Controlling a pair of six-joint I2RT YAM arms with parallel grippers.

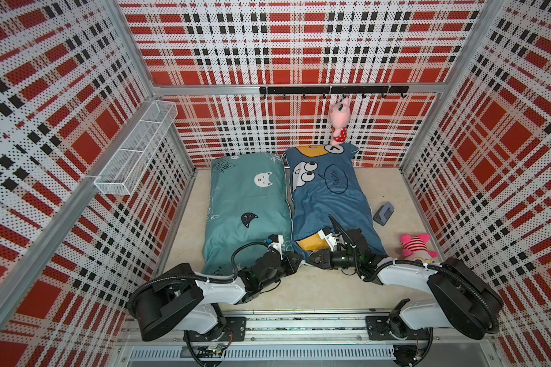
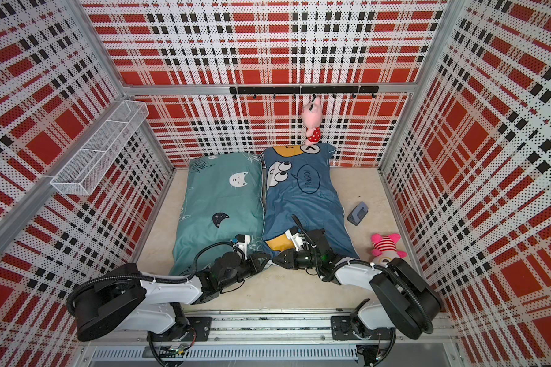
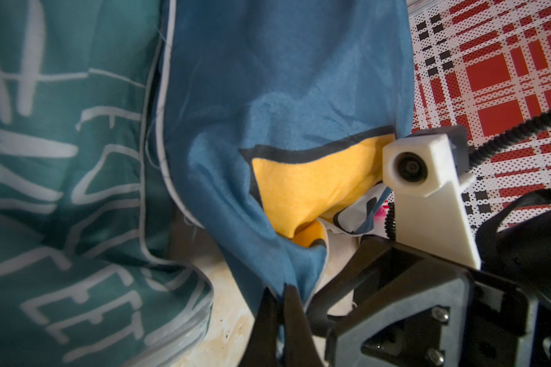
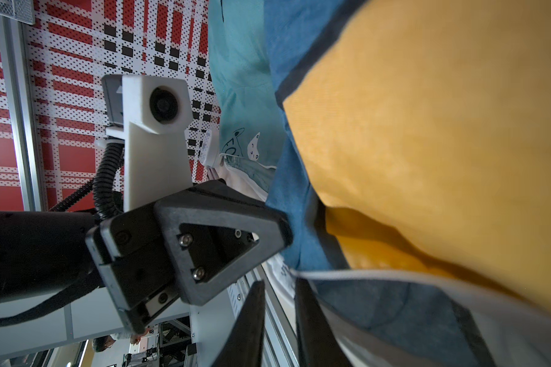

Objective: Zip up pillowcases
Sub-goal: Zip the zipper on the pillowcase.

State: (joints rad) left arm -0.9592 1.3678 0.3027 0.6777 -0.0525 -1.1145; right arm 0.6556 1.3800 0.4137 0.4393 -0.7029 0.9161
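1. Blue case (image 1: pixel 328 203): lies on the table (image 1: pixel 299 286), just right of the teal case (image 1: pixel 245 197). Both run lengthwise away from the arms, with their near ends toward them.
2. Left pincer (image 3: pixel 277 289): clenched on the blue case's near corner, the one next to the teal case. The cloth is drawn to a peak between its fingers.
3. Right pincer (image 4: pixel 279 282): meets the left one almost tip to tip at that same corner, as both top views show. Its jaws stand narrowly apart against the white-piped edge. Whether they nip a zip pull cannot be told.
4. Step in hand (judged): the start of zipping the blue case. One arm anchors the corner and the other works at the slider. The near end looks open, with white lining showing beside the yellow patch (image 3: pixel 309 187).
5. Next move (judged): a sure hold on the pull, then a draw along the near edge away from the anchored corner. The left grip must keep the seam taut.
6. Teal case: no pincer touches it, and the state of its zip cannot be read.
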